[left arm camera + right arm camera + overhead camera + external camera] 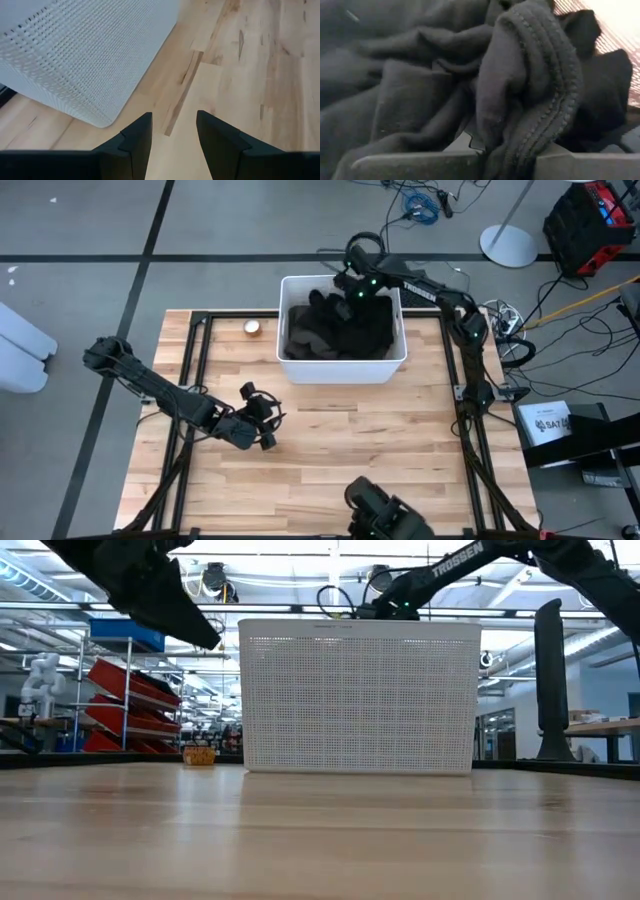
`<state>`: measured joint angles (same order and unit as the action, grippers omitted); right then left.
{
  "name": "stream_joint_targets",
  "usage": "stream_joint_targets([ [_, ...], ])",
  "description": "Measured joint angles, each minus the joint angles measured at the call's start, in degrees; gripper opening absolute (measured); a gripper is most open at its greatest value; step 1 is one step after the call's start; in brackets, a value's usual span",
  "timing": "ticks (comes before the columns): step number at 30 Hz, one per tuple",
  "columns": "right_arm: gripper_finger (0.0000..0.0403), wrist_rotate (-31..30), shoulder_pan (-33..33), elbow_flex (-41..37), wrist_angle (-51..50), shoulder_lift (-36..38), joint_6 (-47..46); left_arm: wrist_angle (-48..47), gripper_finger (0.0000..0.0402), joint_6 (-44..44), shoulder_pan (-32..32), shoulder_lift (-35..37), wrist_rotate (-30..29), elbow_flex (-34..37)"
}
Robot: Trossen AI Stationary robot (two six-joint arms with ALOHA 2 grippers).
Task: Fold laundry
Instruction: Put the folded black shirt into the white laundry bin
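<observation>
A heap of dark laundry (335, 330) fills the white perforated bin (343, 370) at the table's far middle; in the right wrist view it is grey-black cloth in rumpled folds (405, 95). My right gripper (507, 155) reaches down into the bin from its far side (345, 295) and is shut on cloth. My left gripper (173, 130) hovers open over bare wood (265, 412), left of and nearer than the bin, holding nothing. The bin's near corner (100, 117) lies just ahead of it. My right gripper has a thick rolled fold of dark cloth with a stitched hem (520, 135) between its two fingers. It comes slanting down from the bin's far side. The cloth covers the fingertips, so how many layers are held cannot be told. The rest of the garment lies on the heap.
A small round yellowish object (252, 328) sits on the table left of the bin (199, 754). Black frame rails (190, 380) run along the table's left and right sides. Open wood (380, 440) stretches between the bin and the near edge.
</observation>
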<state>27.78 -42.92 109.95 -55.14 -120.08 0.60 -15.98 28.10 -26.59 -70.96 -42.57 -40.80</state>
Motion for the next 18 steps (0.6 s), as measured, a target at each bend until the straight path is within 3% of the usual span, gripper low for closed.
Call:
stream_joint_targets([
  [5, 0.0031, -15.8, 2.6, -0.1, -1.4, -0.7, 3.0, 0.0, 0.0164, 0.0, 0.0, -0.2, 0.0, 0.4],
  [7, 0.0035, -19.2, 3.2, -0.2, -1.1, -0.4, 2.8, 0.3, 0.0164, 0.0, 0.0, -0.2, 0.0, 0.4],
  [12, 0.0116, -17.9, 3.3, 2.2, -2.7, 0.3, -0.2, 0.6, 0.0164, 0.0, 0.0, -0.2, 0.0, 0.4],
  [18, 0.0211, -16.6, 3.2, 10.7, -10.5, 0.6, -1.1, 0.6, 0.0164, 0.0, 0.3, -0.2, 0.1, 0.4],
])
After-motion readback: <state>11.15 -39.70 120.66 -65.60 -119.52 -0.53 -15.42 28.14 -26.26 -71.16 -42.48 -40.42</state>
